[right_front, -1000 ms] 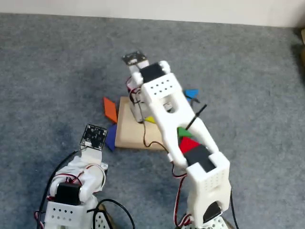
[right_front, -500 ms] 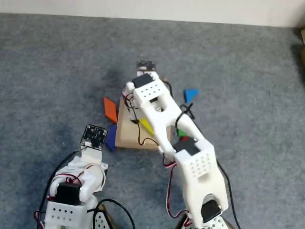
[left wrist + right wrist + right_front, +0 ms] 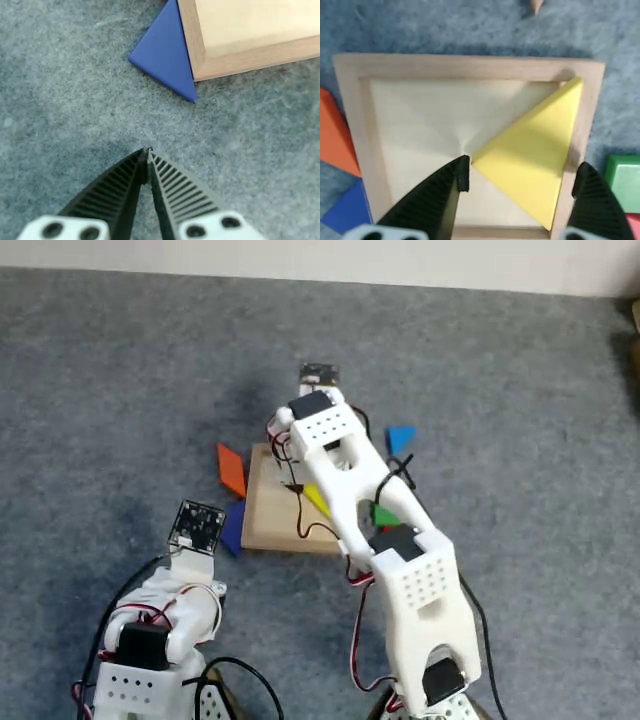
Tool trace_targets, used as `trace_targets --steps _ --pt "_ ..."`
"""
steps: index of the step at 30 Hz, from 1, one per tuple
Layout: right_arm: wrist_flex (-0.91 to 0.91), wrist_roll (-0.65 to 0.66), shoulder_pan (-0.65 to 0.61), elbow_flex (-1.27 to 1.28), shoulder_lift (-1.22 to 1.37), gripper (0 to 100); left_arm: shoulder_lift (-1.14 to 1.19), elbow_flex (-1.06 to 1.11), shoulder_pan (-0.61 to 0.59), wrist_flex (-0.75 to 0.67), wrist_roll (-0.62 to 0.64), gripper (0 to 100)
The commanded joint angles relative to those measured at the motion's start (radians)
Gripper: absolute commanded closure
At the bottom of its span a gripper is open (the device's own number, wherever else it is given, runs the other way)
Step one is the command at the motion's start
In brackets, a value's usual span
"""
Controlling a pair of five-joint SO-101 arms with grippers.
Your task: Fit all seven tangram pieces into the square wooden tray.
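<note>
The square wooden tray [image 3: 350,125] [image 3: 262,510] holds a yellow triangle [image 3: 535,150] [image 3: 316,499] against one side, one tip up at the rim. My right gripper [image 3: 522,175] hangs open above it, one finger on each side of the triangle and not touching it. A dark blue triangle [image 3: 167,55] [image 3: 232,528] lies on the carpet against the tray's corner [image 3: 240,35]. My left gripper [image 3: 147,152] is shut and empty, low over the carpet short of that triangle. An orange parallelogram [image 3: 231,470] [image 3: 332,135] lies beside the tray.
A light blue triangle [image 3: 401,438] lies on the carpet beyond the right arm [image 3: 400,570]. A green piece [image 3: 622,175] [image 3: 385,513] and a red one [image 3: 627,220] sit just outside the tray. The left arm [image 3: 150,640] is folded at the near left. Grey carpet lies all around.
The right arm has come down lower over the tray, its wrist hardly moving sideways. It now covers the red piece. The left arm has not moved.
</note>
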Motion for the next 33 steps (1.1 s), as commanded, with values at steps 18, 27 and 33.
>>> trace_targets --steps 18,27,33 --pt "0.010 0.247 -0.002 -0.087 -0.077 81.7 -0.033 0.019 -0.008 0.005 -0.008 99" --pt "0.202 0.273 -0.004 -0.162 -0.139 86.1 -0.033 0.019 -0.008 0.005 -0.008 99" --pt "0.355 0.269 -0.001 -0.142 -0.308 86.4 -0.033 0.019 -0.008 0.005 -0.008 99"
